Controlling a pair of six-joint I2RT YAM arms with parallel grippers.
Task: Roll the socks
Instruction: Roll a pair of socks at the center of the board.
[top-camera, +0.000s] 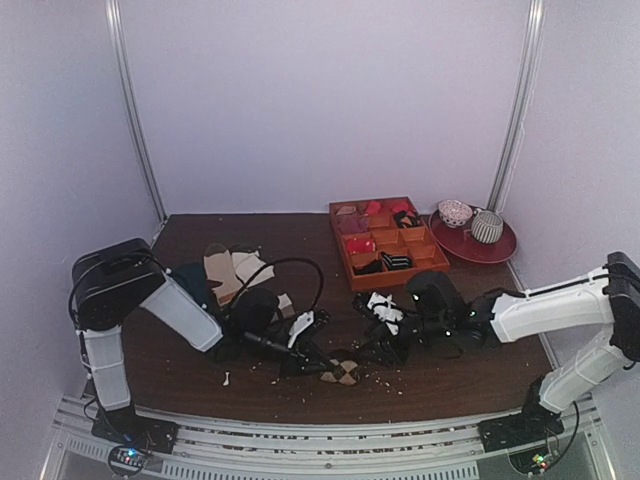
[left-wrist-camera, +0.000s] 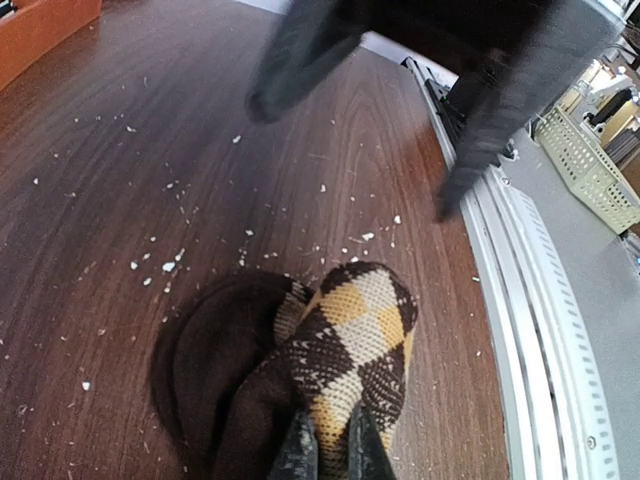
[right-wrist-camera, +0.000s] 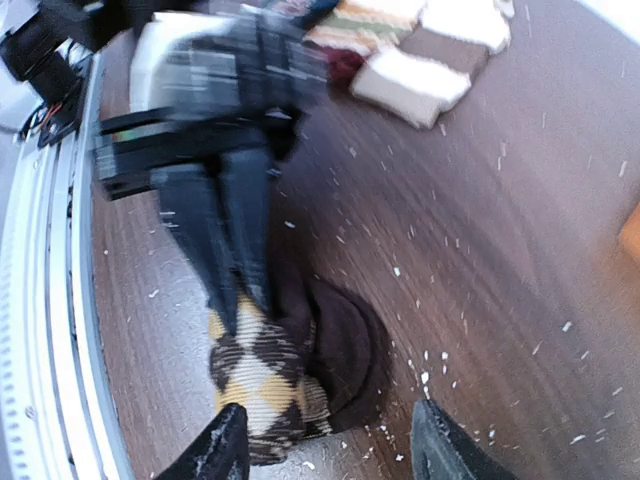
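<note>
The argyle socks (left-wrist-camera: 352, 335) lie as a short rolled bundle near the table's front edge, diamond part beside the dark brown end (left-wrist-camera: 215, 360). The bundle also shows in the top view (top-camera: 344, 373) and the right wrist view (right-wrist-camera: 262, 372). My left gripper (left-wrist-camera: 332, 432) is shut, pinching a fold of the argyle part; it shows in the top view (top-camera: 324, 367). My right gripper (right-wrist-camera: 330, 440) is open and empty, its fingers (right-wrist-camera: 218, 452) straddling the bundle's near side a little above the table; it sits just right of the bundle in the top view (top-camera: 386, 352).
An orange compartment tray (top-camera: 341, 226) with rolled socks stands at the back right, next to a red plate (top-camera: 503, 247) with two cups. Loose socks (top-camera: 236, 270) lie at the back left. White crumbs dot the wood. A metal rail (top-camera: 300, 440) runs along the front edge.
</note>
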